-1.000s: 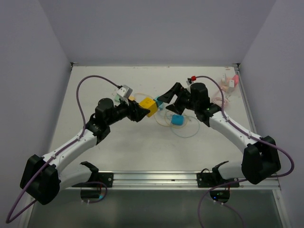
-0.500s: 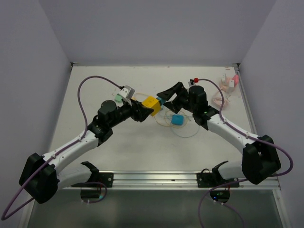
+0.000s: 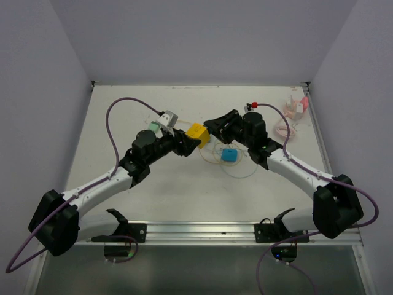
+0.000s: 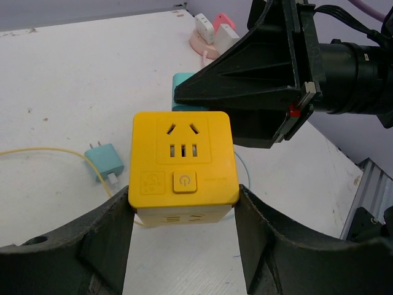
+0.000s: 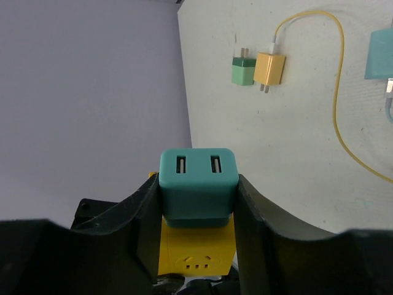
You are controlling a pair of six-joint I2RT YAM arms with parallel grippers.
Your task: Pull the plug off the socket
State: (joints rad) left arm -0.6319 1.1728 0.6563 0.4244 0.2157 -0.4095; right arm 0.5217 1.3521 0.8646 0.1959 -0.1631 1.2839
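Note:
The socket [image 4: 182, 157] is a yellow cube, seen in the top view as the socket [image 3: 196, 133], held above the table at the middle. My left gripper [image 4: 184, 203] is shut on its two sides; from above the left gripper [image 3: 189, 141] reaches in from the left. The plug [image 5: 198, 184] is a teal block with two slots, seated in the socket's far face, and only a corner of the plug [image 4: 183, 83] shows from the left wrist. My right gripper [image 5: 198, 192] is shut on it, both fingers pressed against its sides; from above the right gripper [image 3: 215, 126] comes in from the right.
A light blue adapter [image 3: 230, 155] lies on the table below the grippers among thin yellow and blue cable loops [image 3: 239, 170]. A green charger [image 5: 243, 70] and an orange charger [image 5: 270, 69] lie side by side. Pink and white adapters [image 3: 296, 107] sit at the far right corner.
My right gripper stayed at the socket and its fingers closed from wide open onto the teal plug. My left arm carried the socket slightly right.

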